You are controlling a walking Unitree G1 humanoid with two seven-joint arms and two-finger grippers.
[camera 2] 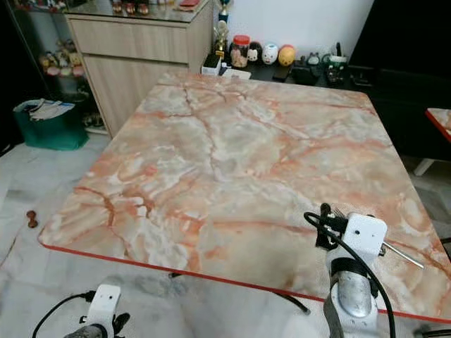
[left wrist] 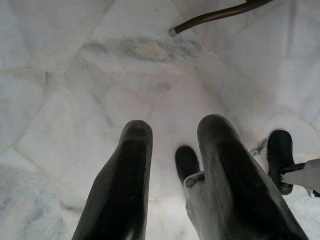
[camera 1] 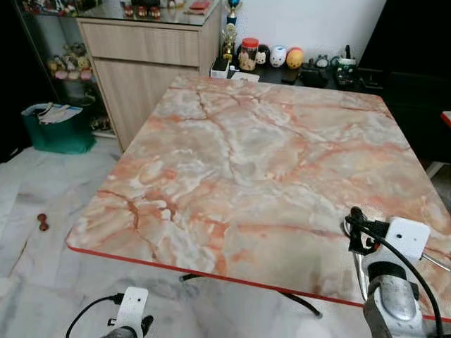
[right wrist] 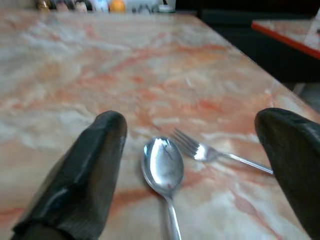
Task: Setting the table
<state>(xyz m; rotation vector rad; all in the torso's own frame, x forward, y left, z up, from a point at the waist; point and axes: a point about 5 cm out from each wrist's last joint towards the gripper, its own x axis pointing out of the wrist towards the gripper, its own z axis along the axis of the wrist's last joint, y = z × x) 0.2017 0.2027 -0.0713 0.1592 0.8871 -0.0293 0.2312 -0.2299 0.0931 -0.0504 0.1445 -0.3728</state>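
**At the near right corner: cutlery down, fingers spread**

Over the near right corner of the marble-patterned bench, right gripper held low, black fingers wide apart and clamped on nothing. Between them, flat on the bench: spoon, bowl up, handle running back toward the wrist, and just to its right a fork, tines near the spoon's bowl, handle angling away to the right. Whether the two pieces touch: cannot tell. Fork handle also glimpsed past the wrist camera housing at the bench's near right edge.

Down at the near left, below bench height, left gripper hanging idle over the pale marble floor, fingers parted, holding nothing.

Step in hand, by judgement: placing of cutlery at one setting, apparently just released or about to be adjusted. Next move likely calls for a straight lift or retreat, keeping clear of both handles, or else closing on the fork to square it beside the spoon. No plate or glass on the bench, so much of the setting judged undone.
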